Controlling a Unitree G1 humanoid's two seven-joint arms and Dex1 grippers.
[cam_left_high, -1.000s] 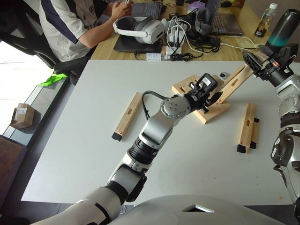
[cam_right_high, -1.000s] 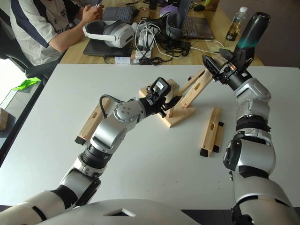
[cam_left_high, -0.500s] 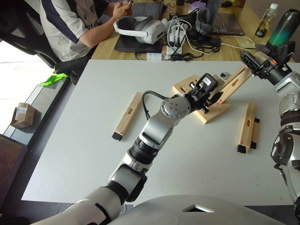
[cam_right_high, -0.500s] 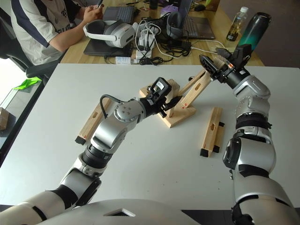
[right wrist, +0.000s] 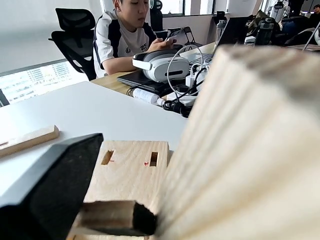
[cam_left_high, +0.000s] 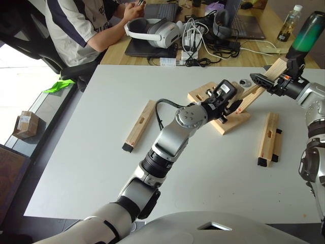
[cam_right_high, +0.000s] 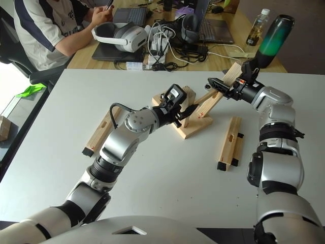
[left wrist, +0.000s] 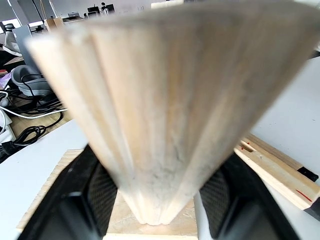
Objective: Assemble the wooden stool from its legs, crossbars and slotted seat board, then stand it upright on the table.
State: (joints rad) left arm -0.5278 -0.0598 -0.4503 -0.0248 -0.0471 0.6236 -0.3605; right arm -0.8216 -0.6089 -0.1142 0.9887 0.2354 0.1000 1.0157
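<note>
The slotted seat board lies flat at the table's middle right, its two slots showing in the right wrist view. My left gripper is shut on a short wooden piece standing on the board, held between black fingers. My right gripper is shut on a long wooden leg that slants down from the far right onto the board. One loose leg lies to the left. Two more legs lie side by side to the right.
Beyond the table's far edge stands a wooden desk with a white headset, cables and laptops. A green-and-black bottle stands just behind my right gripper. A small grey object lies by the board. The near half of the white table is bare.
My right gripper has swung down and turned, so its fingers now point leftward over the leg, lower than before. The left arm and the loose legs have not moved.
</note>
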